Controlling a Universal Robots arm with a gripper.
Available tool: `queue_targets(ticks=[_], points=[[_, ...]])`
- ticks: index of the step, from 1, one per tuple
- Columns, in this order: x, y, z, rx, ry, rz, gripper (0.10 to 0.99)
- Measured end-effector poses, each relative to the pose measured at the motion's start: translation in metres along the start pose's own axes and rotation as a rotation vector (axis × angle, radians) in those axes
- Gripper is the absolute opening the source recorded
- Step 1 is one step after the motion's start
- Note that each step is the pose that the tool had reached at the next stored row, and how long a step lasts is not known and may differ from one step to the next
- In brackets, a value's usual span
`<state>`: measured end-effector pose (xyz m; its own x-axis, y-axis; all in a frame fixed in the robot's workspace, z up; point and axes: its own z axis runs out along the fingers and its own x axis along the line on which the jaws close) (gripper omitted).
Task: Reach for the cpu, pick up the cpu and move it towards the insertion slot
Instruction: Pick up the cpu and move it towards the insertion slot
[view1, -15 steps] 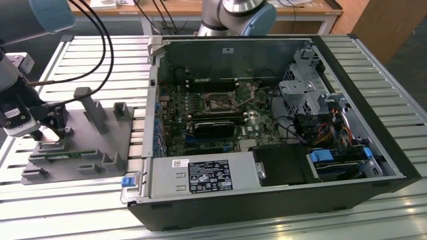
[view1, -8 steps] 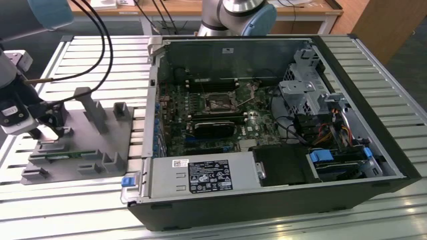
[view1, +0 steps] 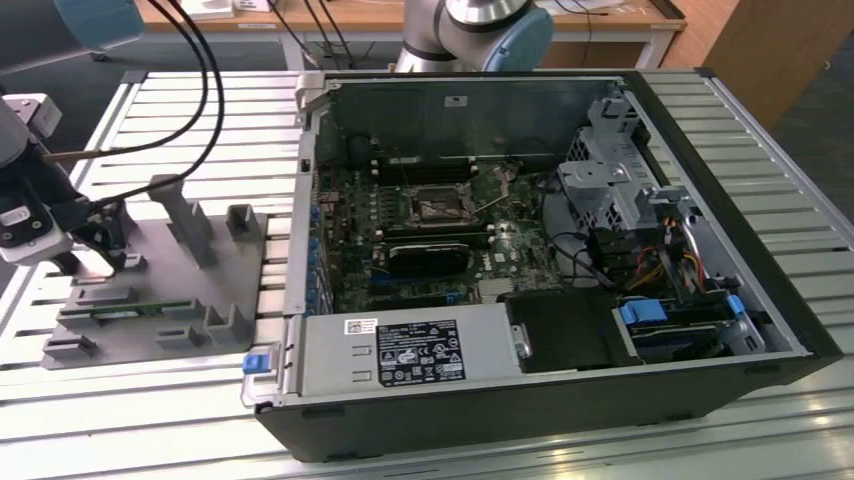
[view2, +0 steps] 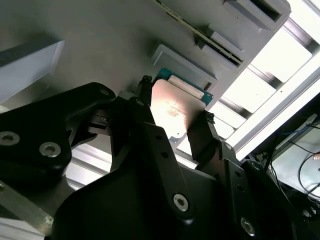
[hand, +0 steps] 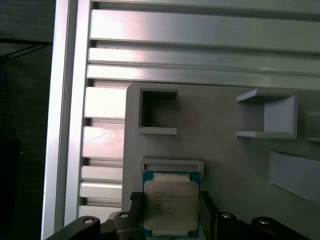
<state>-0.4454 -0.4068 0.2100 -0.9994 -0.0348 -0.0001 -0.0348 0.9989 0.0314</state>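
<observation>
Slatted aluminium table rails (view1: 200, 120) carry two holders: a grey moulded plastic fixture plate (view1: 200, 290) at the exterior view's left and an open black computer case (view1: 561, 410) at the exterior view's right.

We see the black two-finger gripper (hand: 169, 200) low over the fixture plate. In both wrist views its fingers (hand: 134, 200) stand at a narrow, chip-wide spacing, one against each of two opposite edges of the cpu (hand: 170, 207), a flat square chip with a silvery metal top and a thin green rim. We read this as a closed hold on the chip.

The cpu lies flat in a shallow raised-rim pocket (hand: 172, 164) of the plate. A long narrow green memory stick (view1: 120, 312) lies in a groove of the same plate, near the gripper (view1: 104, 250).

Inside the case, the motherboard holds the insertion slot (view1: 438, 208), a square dark socket with a shiny metal frame, well apart from the cpu. A long black rectangular card (view1: 427, 258) sits just beside the socket.
</observation>
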Motion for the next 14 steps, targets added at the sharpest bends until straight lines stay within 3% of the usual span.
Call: queue_targets(ticks=[14], points=[[0.0,0.0003,-0.0071,0.001,-0.0002,0.0,0.537]])
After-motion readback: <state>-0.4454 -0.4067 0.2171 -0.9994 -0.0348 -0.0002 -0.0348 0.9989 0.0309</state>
